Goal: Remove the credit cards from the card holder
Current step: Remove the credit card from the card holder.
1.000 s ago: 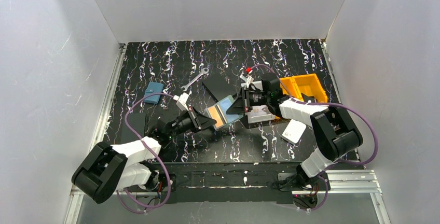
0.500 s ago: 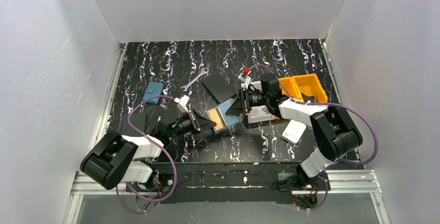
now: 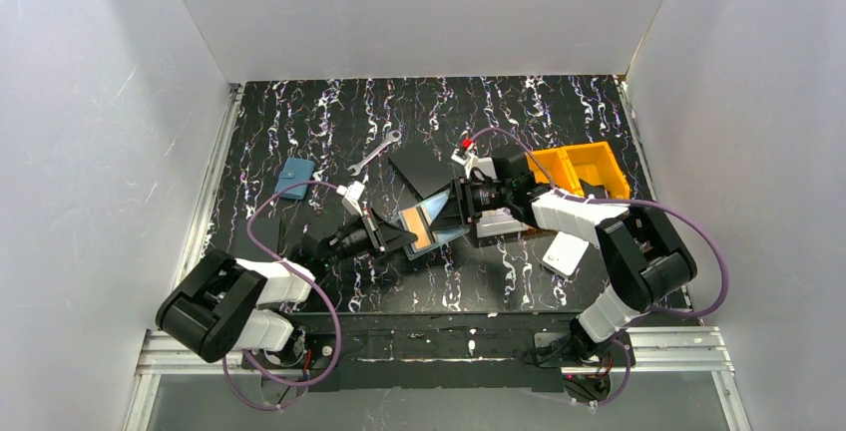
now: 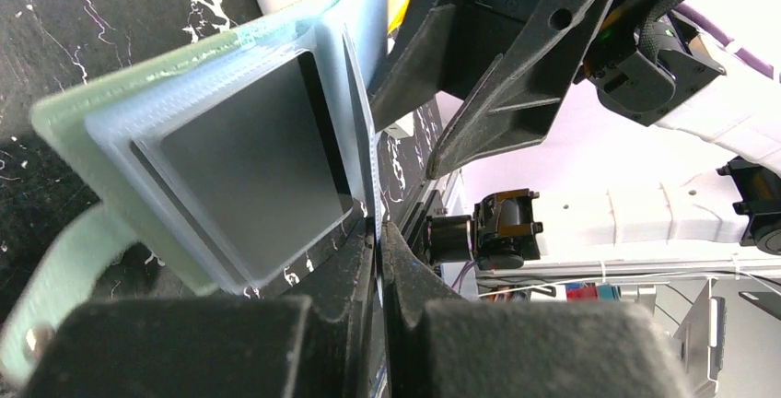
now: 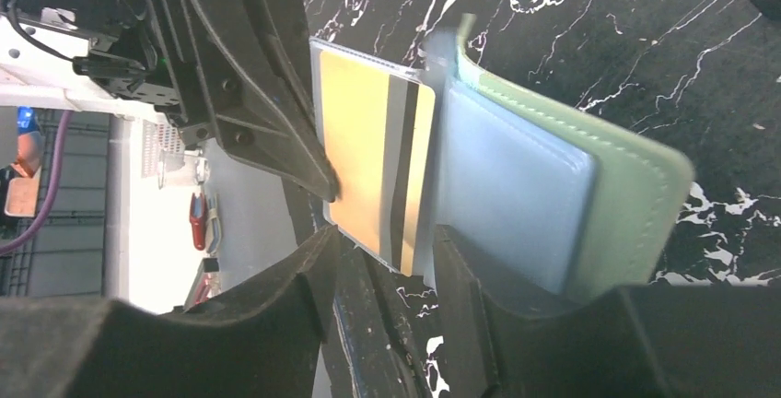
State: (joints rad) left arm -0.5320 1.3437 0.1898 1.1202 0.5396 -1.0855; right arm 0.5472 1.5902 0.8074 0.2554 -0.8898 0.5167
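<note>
Over the last second the right gripper (image 5: 387,241) has gone from closed to parted and has edged in toward the card holder (image 5: 635,177). Its jaws now stand apart on either side of the near edge of the tan card (image 5: 364,158), which juts from a clear sleeve of the holder with its dark stripe showing. There is a gap on at least one side, so this looks like a straddle and not yet a grip.

The left gripper (image 4: 379,232) has not changed. Its jaws stay closed on a thin inner leaf of the holder, so the open wallet fans out just beyond their tips, between the two arms and above the worktop (image 3: 329,122).

Judged from this, the right jaws have opened to take the tan card, with the left jaws steadying the holder. No card is out yet, and a light blue card cannot be made out for certain
</note>
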